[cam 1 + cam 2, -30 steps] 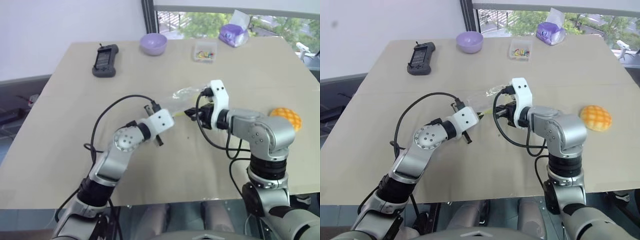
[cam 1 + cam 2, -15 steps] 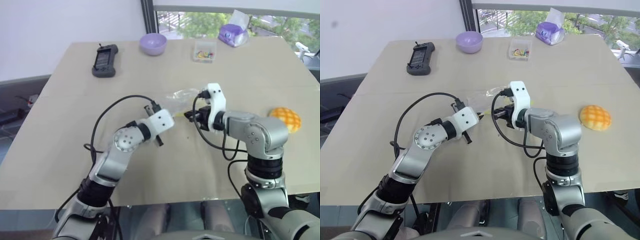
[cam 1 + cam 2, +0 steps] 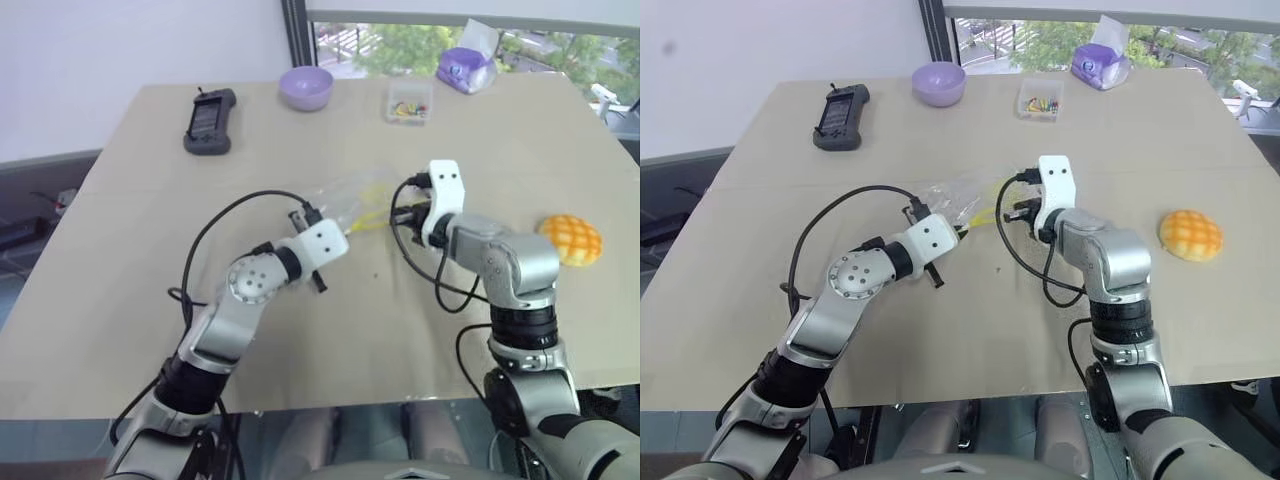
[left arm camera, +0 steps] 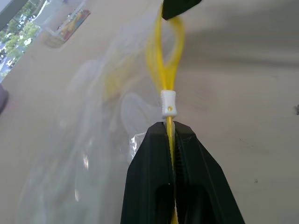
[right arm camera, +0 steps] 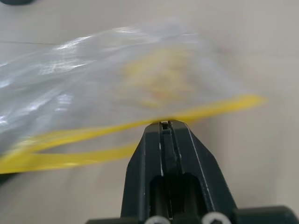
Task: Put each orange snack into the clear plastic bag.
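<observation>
My left gripper [image 4: 171,128] is pinched on the yellow zip strip [image 4: 168,56] of the clear plastic bag [image 3: 352,198], just below its white slider [image 4: 168,103]. My right gripper [image 5: 165,125] is clamped on the same strip, bag held between them above mid-table [image 3: 150,190]. The orange snack [image 3: 571,240] lies well right of it.

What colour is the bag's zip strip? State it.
Yellow; the zip strip shows best in the left wrist view.

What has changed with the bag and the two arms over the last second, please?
The right gripper, shut on the bag's yellow zip strip, pulled it toward the robot's right, spreading the mouth. The left gripper kept its hold on the strip's other end. The orange bun stayed on the table.
</observation>
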`<action>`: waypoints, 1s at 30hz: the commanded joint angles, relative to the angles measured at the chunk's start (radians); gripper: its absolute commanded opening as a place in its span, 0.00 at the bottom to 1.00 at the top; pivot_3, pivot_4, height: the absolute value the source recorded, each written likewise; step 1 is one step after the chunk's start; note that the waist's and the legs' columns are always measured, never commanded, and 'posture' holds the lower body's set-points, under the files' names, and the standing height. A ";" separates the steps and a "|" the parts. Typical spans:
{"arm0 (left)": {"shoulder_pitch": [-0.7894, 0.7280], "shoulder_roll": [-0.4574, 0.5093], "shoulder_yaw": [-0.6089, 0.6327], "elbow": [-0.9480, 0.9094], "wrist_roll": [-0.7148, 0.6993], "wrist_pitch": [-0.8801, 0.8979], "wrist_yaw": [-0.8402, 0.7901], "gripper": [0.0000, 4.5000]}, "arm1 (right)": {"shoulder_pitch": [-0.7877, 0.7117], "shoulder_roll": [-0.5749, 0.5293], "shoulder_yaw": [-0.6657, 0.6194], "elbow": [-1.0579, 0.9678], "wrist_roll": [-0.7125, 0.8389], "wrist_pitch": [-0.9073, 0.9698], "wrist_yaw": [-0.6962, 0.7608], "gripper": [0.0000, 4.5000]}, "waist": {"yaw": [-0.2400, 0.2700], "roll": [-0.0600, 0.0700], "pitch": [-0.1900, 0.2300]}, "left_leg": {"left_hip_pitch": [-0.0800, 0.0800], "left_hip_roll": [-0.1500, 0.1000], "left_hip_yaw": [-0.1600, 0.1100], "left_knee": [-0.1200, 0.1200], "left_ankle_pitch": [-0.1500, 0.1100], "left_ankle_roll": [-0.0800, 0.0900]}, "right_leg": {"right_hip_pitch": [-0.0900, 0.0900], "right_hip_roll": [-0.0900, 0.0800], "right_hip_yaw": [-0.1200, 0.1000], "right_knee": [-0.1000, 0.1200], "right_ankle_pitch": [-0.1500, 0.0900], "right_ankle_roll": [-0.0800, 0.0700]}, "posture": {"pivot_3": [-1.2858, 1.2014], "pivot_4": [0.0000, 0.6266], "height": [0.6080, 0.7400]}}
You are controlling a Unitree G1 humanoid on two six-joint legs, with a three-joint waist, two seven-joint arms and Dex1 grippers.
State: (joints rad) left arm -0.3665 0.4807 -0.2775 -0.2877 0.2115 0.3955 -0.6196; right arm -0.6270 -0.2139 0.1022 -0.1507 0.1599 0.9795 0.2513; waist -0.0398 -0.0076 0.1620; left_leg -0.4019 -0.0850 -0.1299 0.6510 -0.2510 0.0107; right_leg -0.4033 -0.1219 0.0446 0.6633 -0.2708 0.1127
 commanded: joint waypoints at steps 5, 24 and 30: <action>-0.018 -0.002 0.003 -0.014 -0.008 -0.040 -0.009 0.00 | 0.049 -0.006 0.110 -0.017 0.010 -0.240 0.148 0.00 | -0.008 0.000 0.000 | 0.000 0.002 0.002 -0.001 0.000 0.000 | 0.000 0.002 0.002 0.001 0.000 0.000 | 0.52 0.24 1.00; -0.025 -0.003 0.001 0.013 -0.008 -0.065 -0.014 0.00 | 0.030 -0.161 -0.177 -0.248 0.478 0.239 0.379 0.00 | 0.002 0.000 0.000 | 0.000 0.001 0.000 0.000 -0.001 0.002 | 0.000 0.002 0.001 0.001 0.000 0.000 | 0.52 0.24 1.00; -0.025 -0.010 -0.006 0.012 -0.008 -0.066 -0.015 0.00 | -0.036 -0.069 -0.296 -0.157 0.514 0.320 0.238 0.00 | 0.002 0.000 0.000 | 0.000 0.001 0.000 0.000 0.000 0.000 | 0.000 0.001 0.001 0.001 0.000 0.000 | 0.52 0.24 1.00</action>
State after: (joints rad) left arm -0.3821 0.4736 -0.2844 -0.2615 0.2068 0.3491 -0.6354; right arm -0.6482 -0.2903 -0.1753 -0.3015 0.6517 1.2861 0.5137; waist -0.0373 -0.0078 0.1619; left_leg -0.4021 -0.0834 -0.1299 0.6512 -0.2511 0.0110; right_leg -0.4029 -0.1210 0.0456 0.6642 -0.2706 0.1126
